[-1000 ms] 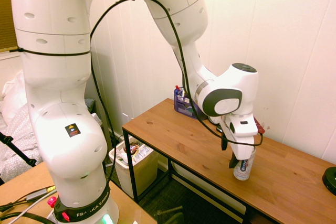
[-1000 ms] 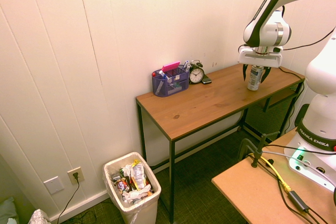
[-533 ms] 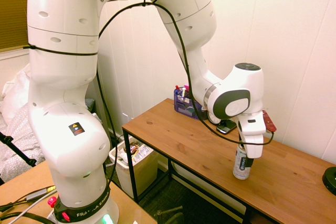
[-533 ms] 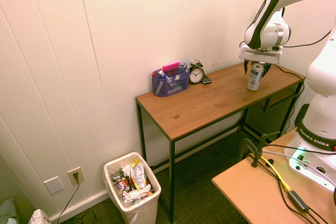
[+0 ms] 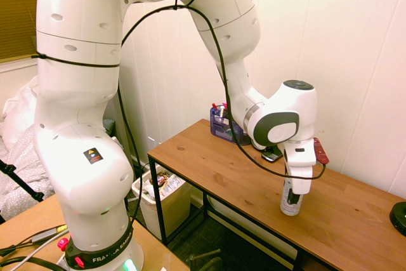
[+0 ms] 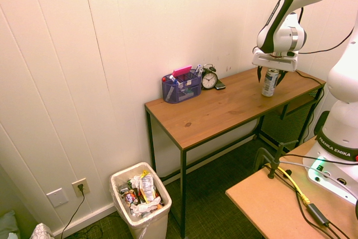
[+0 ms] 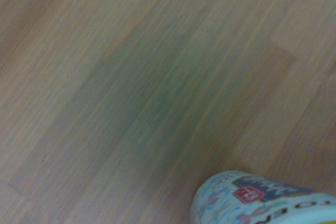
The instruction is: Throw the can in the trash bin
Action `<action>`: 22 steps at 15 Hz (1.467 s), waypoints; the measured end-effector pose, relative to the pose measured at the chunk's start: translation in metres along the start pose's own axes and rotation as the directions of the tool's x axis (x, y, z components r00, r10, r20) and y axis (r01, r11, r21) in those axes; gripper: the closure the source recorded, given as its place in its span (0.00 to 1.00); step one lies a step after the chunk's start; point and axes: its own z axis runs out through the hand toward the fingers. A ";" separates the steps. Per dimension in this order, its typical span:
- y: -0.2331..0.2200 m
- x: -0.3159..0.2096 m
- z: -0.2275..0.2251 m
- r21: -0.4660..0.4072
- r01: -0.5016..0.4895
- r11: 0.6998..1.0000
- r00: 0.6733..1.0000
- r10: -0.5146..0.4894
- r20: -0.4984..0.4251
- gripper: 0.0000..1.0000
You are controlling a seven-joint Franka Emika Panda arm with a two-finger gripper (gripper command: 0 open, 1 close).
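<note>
Jaws open astride can (image 6: 270,82) on wooden table (image 6: 224,110).

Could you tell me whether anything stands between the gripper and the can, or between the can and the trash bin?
Nothing visible separates them: the open gripper is already astride the can. The trash bin sits on the floor past the table's far end, so the can must cross the tabletop; the organiser and clock stand back by the wall.

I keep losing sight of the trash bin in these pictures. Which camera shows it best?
The second exterior view: the trash bin stands whole on the floor left of the table, its open top full of wrappers. The first exterior view catches only part of it, behind the table leg and the arm. The wrist view shows none of it.
</note>
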 end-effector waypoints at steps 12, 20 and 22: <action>-0.005 -0.020 -0.033 0.083 0.096 0.992 0.995 -0.097 0.001 1.00; 0.047 -0.167 -0.155 0.237 0.514 0.825 0.843 -0.536 0.037 1.00; 0.063 -0.236 -0.206 0.262 0.632 0.729 0.755 -0.656 0.003 1.00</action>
